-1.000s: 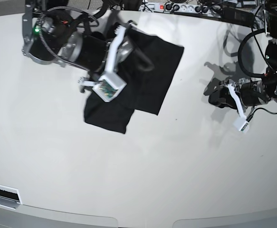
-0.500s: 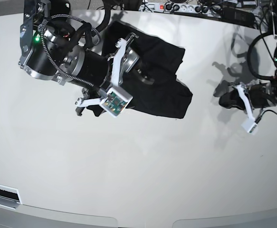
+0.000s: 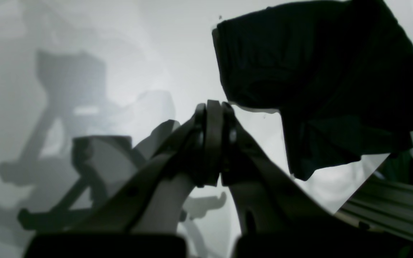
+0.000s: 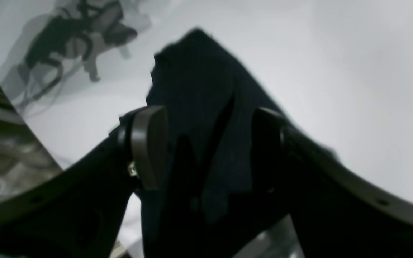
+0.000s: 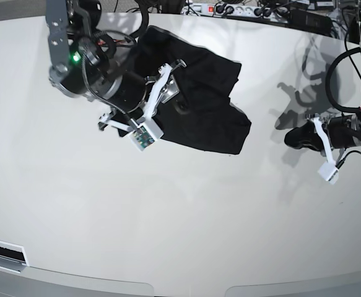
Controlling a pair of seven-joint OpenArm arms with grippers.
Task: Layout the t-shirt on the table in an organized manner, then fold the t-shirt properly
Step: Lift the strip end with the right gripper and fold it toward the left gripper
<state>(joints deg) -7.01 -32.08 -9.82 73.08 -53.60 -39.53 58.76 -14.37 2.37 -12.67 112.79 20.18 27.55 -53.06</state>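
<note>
- The t-shirt (image 5: 195, 102) lies as a crumpled black heap on the far left part of the table (image 5: 180, 235); I see no sleeves or hem spread out, so I judge the laying-out barely begun and the folding not started.
- My right claw (image 4: 210, 143) is over the middle of the shirt, its jaws spread wide with dark fabric showing between them. I cannot tell whether cloth is caught or just lies below.
- In the base view that right arm reaches in from the far left corner, tilted down over the heap, wrist turned toward the near side.
- My left claw (image 3: 213, 139) is pressed together with nothing in it, over bare table well to the right of the shirt.
- The left arm sits low at the right edge, its claw pointing left toward the garment.
- Left to do, as I judge it: flatten the body, pull out the sleeves, then fold.
</note>
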